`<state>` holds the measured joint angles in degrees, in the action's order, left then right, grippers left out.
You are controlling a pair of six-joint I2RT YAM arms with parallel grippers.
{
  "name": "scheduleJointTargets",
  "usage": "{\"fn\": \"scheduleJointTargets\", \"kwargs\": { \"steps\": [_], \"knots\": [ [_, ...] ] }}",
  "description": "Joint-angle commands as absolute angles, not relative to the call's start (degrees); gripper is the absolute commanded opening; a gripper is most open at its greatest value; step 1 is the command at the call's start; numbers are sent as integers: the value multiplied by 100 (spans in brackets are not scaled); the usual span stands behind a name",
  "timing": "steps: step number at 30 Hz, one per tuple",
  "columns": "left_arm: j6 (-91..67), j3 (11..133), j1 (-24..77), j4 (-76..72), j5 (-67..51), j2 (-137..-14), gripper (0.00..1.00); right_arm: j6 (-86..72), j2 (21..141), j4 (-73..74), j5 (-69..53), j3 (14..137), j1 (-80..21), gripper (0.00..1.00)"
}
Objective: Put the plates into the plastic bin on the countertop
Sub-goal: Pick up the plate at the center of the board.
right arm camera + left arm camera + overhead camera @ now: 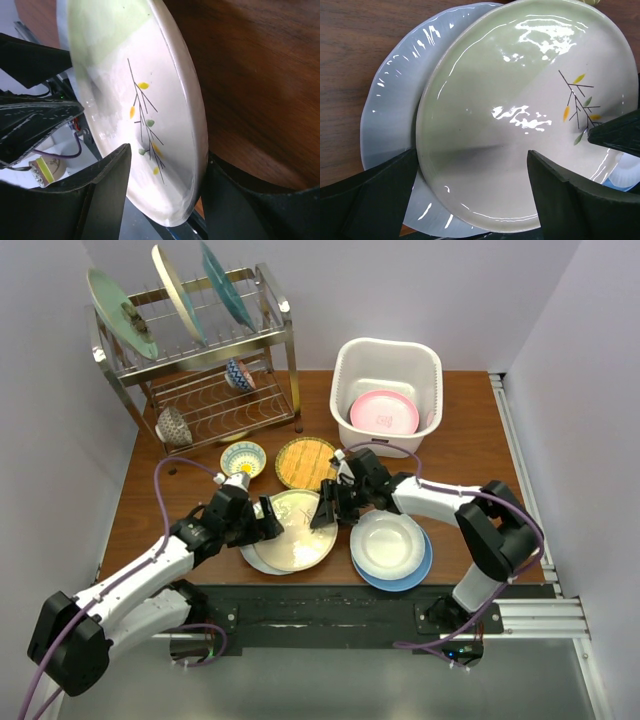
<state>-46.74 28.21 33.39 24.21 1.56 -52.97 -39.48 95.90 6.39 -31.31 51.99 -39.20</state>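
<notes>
White plastic bin holds a pink plate; cream twig-patterned plate overlaps a pale grey plate.

- plastic bin: rear of desk, right of centre; one plate inside
- wire rack: rear left
- bowl: mid-desk; lone plate just right of it
- left plate stack, right plate stack: front, side by side

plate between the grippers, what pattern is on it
The plate: pale green and cream with a thin leafy twig; best in left wrist view.
</notes>
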Motion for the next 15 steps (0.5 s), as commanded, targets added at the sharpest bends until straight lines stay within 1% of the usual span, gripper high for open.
{"fn": "scheduleJointTargets", "kwargs": {
  "steps": [1,10,13,15],
  "knots": [
    [-4588,2795,3313,2048,26,-5335,93,-3973,9106,545,-3463,5282,-3876,57],
    [-4570,2821,3305,1995,26,-5405,93,-3955,9053,651,-3568,5370,-3876,56],
    [-4562,2821,3313,1995,26,-5440,94,-4034,9070,484,-3621,5291,-3867,54],
    [-4562,2813,3313,1978,26,-5449,94,-4087,9079,396,-3665,5274,-3876,50]
  ]
}}
